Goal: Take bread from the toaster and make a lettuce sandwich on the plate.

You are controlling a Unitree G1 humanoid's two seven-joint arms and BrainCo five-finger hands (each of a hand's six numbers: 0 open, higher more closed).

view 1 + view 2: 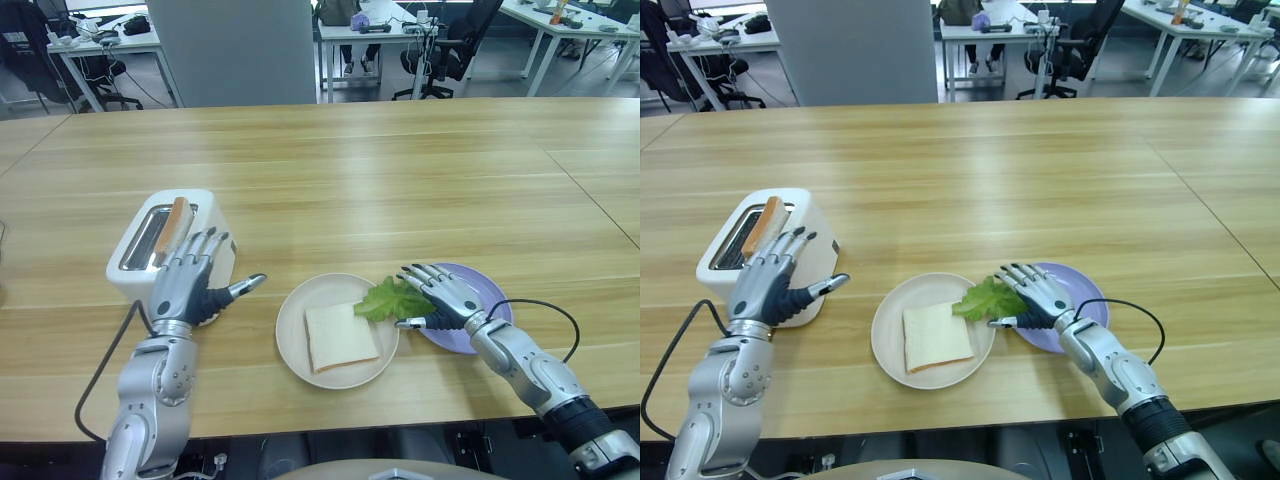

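A white toaster (160, 245) stands at the left with one slice of bread (176, 224) sticking up from a slot. My left hand (190, 285) is raised just in front of it, fingers spread and holding nothing. A cream plate (292, 335) in front of me carries one slice of bread (340, 337). A green lettuce leaf (390, 299) hangs over that plate's right rim. My right hand (440, 297) sits over the purple plate (495, 300), fingers above and thumb below the leaf's right end, not gripping it.
The toaster's black cable (100, 380) loops off the table's front edge at the left. Another black cable (560, 320) curls beside my right forearm. The wide wooden table (400, 180) stretches behind the plates, with office desks and chairs beyond it.
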